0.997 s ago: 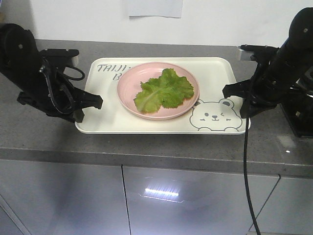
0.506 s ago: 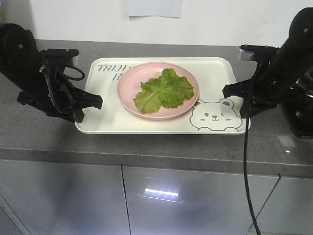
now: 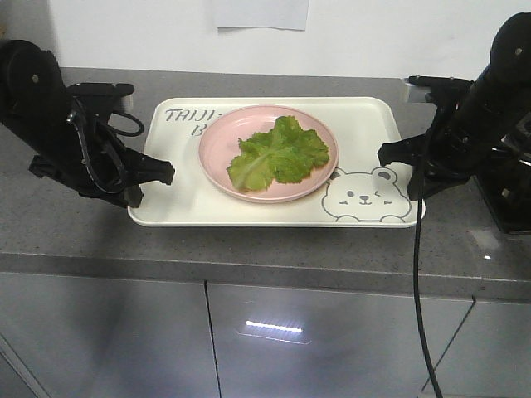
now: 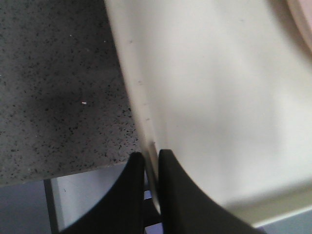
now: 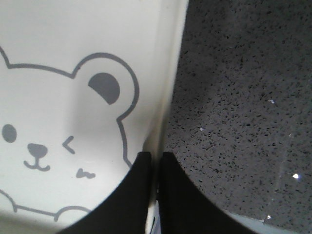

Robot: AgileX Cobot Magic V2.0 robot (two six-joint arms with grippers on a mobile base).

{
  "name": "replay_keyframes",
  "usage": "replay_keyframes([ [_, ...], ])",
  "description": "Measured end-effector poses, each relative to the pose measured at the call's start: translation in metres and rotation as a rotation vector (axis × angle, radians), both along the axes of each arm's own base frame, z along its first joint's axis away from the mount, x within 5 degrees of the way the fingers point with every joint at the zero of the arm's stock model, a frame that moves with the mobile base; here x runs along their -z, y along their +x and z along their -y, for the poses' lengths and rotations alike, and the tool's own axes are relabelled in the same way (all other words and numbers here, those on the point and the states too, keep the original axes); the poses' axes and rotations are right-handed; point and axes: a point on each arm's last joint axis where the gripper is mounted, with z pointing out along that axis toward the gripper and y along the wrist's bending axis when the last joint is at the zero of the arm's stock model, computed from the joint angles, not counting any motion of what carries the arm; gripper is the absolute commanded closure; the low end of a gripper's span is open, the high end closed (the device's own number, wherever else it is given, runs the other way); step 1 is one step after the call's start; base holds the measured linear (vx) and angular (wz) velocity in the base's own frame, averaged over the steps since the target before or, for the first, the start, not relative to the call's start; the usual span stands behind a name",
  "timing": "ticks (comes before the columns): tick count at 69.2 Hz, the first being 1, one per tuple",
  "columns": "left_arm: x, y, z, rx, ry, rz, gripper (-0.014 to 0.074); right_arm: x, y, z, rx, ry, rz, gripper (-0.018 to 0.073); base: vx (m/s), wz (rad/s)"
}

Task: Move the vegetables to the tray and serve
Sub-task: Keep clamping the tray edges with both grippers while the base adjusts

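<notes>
Nothing had visibly moved over the past second: vegetables, dishes and both arms stood as they had 1 second earlier. The lettuce (image 3: 278, 155) lay in a loose green bunch at the middle of a round pink plate (image 3: 217, 145), and the plate sat on the cream tray (image 3: 178, 203), covering part of its lettering and just beside the printed bear face (image 3: 365, 197). Apart from the plate, the tray carried nothing.

The left gripper (image 3: 158, 174) had its 2 fingers nearly closed on the tray's left rim, which showed as a thin edge pinched between them in the left wrist view (image 4: 151, 156). The right gripper (image 3: 388, 155) clamped the opposite rim the same way, beside the bear's ear (image 5: 155, 155). The tray was held up flat above the grey speckled counter (image 3: 75, 232).

With the greens already aboard, serving looked to be the step in hand. Doing it well would likely mean moving both ends together and level, slowly, because the plate sat loose and could slide, and each thin rim offered little purchase.
</notes>
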Motion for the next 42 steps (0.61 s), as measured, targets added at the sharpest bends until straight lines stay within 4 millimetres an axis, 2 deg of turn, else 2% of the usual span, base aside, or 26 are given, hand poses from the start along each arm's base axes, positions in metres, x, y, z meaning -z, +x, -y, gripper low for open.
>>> replay_keyframes([
  [42, 0.0000, 0.0000, 0.0000, 0.000, 0.000, 0.000, 0.0603, 0.0000, 0.0000, 0.0000, 0.000, 0.000, 0.000, 0.0564, 0.01, 0.01],
])
